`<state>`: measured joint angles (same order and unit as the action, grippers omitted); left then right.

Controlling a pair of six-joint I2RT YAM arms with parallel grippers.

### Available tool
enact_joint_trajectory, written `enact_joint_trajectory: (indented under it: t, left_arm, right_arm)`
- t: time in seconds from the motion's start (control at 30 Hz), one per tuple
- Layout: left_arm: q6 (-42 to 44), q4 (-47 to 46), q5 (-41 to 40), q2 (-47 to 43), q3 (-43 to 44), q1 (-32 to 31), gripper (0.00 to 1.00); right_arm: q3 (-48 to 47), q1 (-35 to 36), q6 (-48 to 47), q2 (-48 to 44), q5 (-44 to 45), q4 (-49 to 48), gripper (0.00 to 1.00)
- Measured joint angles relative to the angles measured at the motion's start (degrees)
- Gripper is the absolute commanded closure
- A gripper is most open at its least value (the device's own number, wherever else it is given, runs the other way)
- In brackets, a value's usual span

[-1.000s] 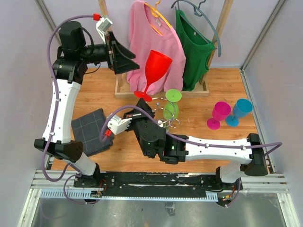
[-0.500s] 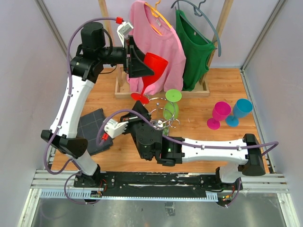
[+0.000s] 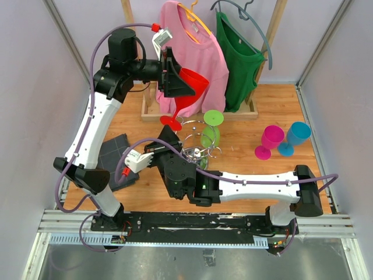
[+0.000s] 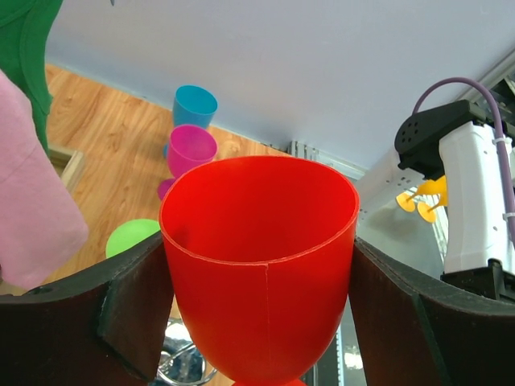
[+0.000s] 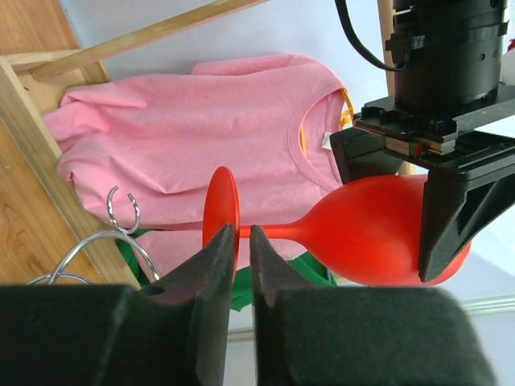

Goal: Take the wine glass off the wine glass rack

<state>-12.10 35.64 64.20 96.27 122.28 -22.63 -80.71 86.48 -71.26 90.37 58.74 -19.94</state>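
— Where does my task stand?

— Start at your left. Your left gripper [image 4: 261, 310] is clamped on the bowl of the red wine glass [image 3: 191, 87], with a pad pressed against each side. It holds the glass in the air, tipped, in front of the pink shirt [image 3: 192, 41]. The glass's foot points down toward the table [image 3: 280, 111], just left of the wine glass rack [image 3: 194, 153].

— So is it off?

— I judge so. In the right wrist view the nearest curled arm of the rack is apart from the red foot, and nothing is hooked round the stem. The lift looks done. What is left for you is to bring the glass away and set it down.

— And my right gripper?

— Your right gripper [image 5: 241, 235] sits just below that foot, its jaws drawn nearly together with only a slit between them. I cannot tell whether the tips touch the stem, and I see nothing held.

— Anything else on the rack?

— A green wine glass [image 3: 211, 131] hangs from it, foot up. If you want that one off too, it is not yet done. Farther right, a pink glass [image 3: 271, 140] and a blue glass [image 3: 298, 134] stand on the table, well apart from the rack.
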Motion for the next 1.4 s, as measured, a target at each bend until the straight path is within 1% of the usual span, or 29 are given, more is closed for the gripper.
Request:
enact_joint_trajectory:
  t: [0.1,0.13,0.23,0.33,0.43,0.6,0.73,0.93,1.07,1.27,1.4]
  left_arm:
    - [0.1,0.0,0.1,0.0,0.0,0.0,0.29]
    - [0.1,0.0,0.2,0.0,0.0,0.0,0.29]
    - [0.2,0.0,0.2,0.0,0.0,0.0,0.30]
    - [0.2,0.0,0.3,0.0,0.0,0.0,0.30]
    - [0.2,0.0,0.5,0.0,0.0,0.0,0.30]
    - [0.2,0.0,1.0,0.0,0.0,0.0,0.30]
    - [0.3,0.0,1.1,0.0,0.0,0.0,0.30]
    - [0.3,0.0,1.2,0.0,0.0,0.0,0.30]
    - [0.5,0.0,1.6,0.0,-0.2,0.0,0.30]
    - [1.9,0.2,1.7,0.1,-1.1,0.0,0.29]
    - [3.3,0.3,1.0,0.7,-0.2,-0.4,0.29]
  right_arm:
    - [0.0,0.0,-1.8,0.5,0.5,-2.2,0.41]
    - [0.0,0.0,-2.6,0.6,0.8,-3.2,0.35]
    - [0.0,0.0,-4.0,0.7,1.7,-5.6,0.23]
    - [-0.1,0.0,-4.4,0.7,2.8,-7.3,0.16]
    - [-0.2,0.0,-4.0,0.5,4.0,-7.2,0.14]
    - [-0.4,1.4,-0.6,-1.6,6.3,-4.3,0.14]
    - [-0.9,4.0,2.4,-4.5,8.4,-1.9,0.14]
    - [-5.5,7.8,5.2,-8.1,12.0,-0.5,0.14]
    - [-13.1,8.7,7.5,-8.8,14.1,1.3,0.15]
    - [-30.8,8.5,9.5,-9.6,16.2,2.3,0.16]
    - [-36.1,6.7,9.8,-12.0,16.9,2.1,0.16]
